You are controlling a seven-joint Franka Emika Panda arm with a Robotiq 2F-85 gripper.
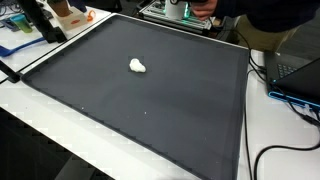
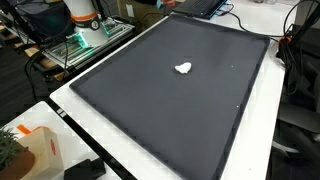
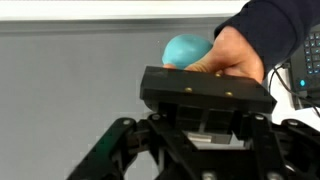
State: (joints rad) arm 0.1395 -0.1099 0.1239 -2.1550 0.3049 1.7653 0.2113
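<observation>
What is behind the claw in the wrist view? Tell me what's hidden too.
A person's hand grips a teal ball just behind the claw. A black block held in the claw covers the ball's lower part and some fingers, so contact cannot be judged.

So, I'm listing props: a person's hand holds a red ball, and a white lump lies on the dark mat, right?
Not red: the wrist view shows the ball in the person's hand is teal. The white lump does lie on the dark mat.
</observation>
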